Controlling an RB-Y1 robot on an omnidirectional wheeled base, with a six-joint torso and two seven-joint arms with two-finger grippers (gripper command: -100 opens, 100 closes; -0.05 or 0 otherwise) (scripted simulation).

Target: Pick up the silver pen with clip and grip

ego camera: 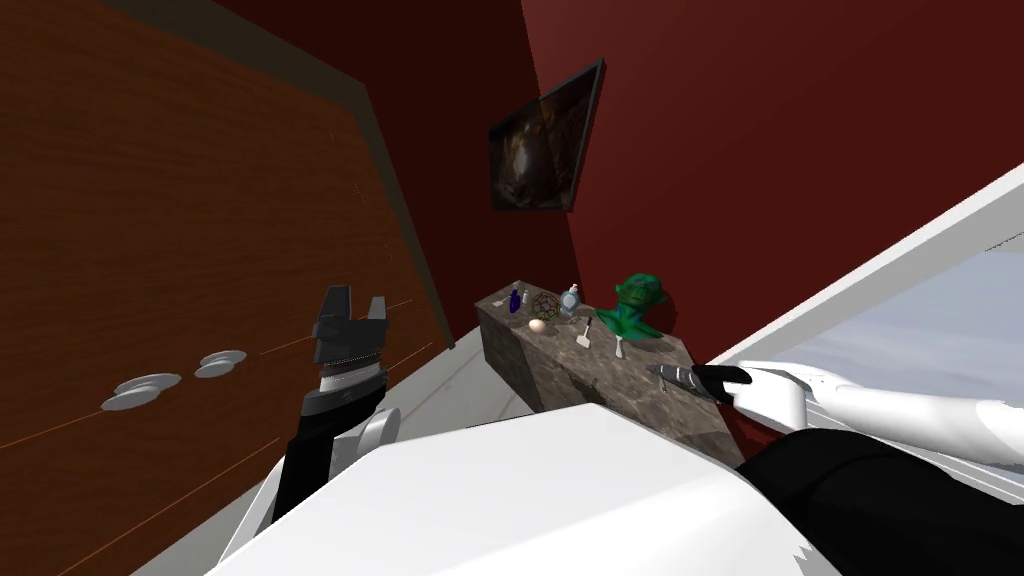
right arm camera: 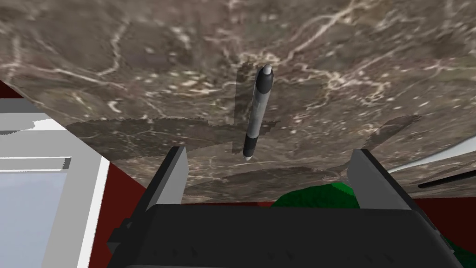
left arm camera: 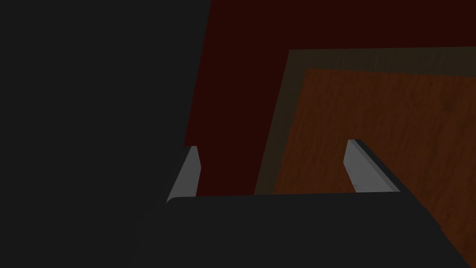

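**Silver pen lies loose on the stone desk, ahead of the open right fingers**

Grey-silver along its barrel, with a dark band near each end and a pale rounded tip, the pen (right arm camera: pixel 258 111) lies flat on the brown, white-veined stone desk (right arm camera: pixel 139 56). It points roughly the way the fingers point. It sits in the gap between them and beyond their tips, nearer one finger than the other, and touches neither.

The right gripper (right arm camera: pixel 270 152) hangs over the desk with its fingers (right arm camera: pixel 174 172) spread wide and nothing held; their shadows fall on the stone around the pen. In the head view the right gripper (ego camera: pixel 676 377) reaches over the near end of the desk (ego camera: pixel 560 375).

Behind these fingers, close to the gripper's dark body, shows a green bust (right arm camera: pixel 316 195). Farther along the desk from the fingers stand the bust (ego camera: pixel 633 305), a small blue bottle (ego camera: pixel 514 299), a wire polyhedron (ego camera: pixel 545 303) and a pale egg-shaped ball (ego camera: pixel 537 326).

The left gripper (ego camera: pixel 358 296) is raised on my left side, well away from the desk. Its fingers (left arm camera: pixel 188 172) are also wide apart and hold nothing.
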